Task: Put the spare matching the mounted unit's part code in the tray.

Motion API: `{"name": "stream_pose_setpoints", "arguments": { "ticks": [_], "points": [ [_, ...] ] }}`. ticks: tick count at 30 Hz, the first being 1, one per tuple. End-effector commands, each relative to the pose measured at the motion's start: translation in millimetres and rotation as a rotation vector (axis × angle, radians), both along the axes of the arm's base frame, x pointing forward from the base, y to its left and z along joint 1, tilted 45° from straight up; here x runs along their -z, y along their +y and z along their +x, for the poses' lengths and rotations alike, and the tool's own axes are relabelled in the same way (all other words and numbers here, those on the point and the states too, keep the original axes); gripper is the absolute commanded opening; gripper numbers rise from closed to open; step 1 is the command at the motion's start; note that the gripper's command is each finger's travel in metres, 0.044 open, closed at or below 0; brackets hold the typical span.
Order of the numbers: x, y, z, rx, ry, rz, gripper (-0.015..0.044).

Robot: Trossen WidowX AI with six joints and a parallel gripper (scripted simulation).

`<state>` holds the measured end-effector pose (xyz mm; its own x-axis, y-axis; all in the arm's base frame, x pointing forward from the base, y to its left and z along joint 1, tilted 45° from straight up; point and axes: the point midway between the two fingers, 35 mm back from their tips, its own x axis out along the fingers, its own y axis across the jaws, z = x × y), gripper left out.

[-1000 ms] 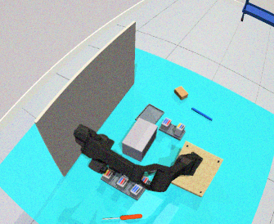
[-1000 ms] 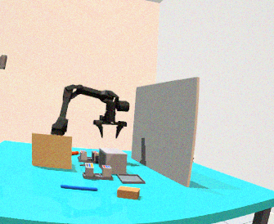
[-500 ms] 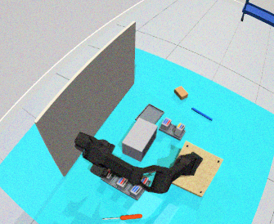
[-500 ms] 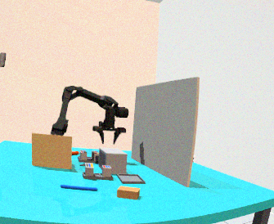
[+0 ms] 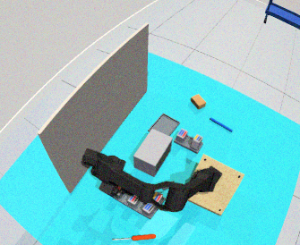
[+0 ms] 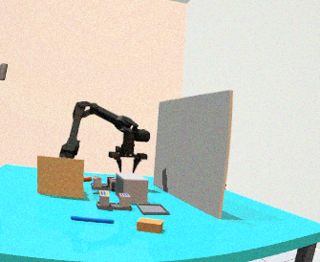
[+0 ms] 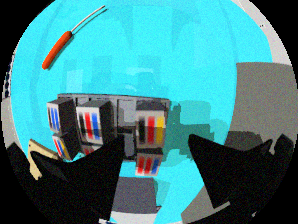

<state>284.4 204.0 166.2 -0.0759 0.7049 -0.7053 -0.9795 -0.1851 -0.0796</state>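
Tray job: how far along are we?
Done: arm is positioned above the row of spares. In hand: nothing; the gripper hangs partly open above a striped spare, apart from it. Left: grasp the matching one, carry it to the tray, which holds nothing, and release.

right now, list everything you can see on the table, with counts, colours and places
tall grey upright panel: 1, left side of the cyan table
plain grey box-shaped unit: 1, centre
flat dark grey tray: 1, just behind the box
small grey spares with striped labels: 2 beside the box; a row near the front, partly under the arm
tan block: 1, far side
blue stick: 1, right
orange-handled screwdriver: 1, front edge
tan board: 1, under arm base
black arm's jaws: partly open, empty, above the row
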Motion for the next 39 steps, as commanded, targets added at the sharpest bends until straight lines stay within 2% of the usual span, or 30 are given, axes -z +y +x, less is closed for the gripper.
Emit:
{"name": "stream_pose_setpoints", "arguments": {
  "ticks": [1, 39],
  "points": [
    [8, 6, -2, 0.001, 0.009, -0.005, 0.0300],
    [44, 41, -9, 0.001, 0.010, 0.001, 0.0300]
  ]
}}
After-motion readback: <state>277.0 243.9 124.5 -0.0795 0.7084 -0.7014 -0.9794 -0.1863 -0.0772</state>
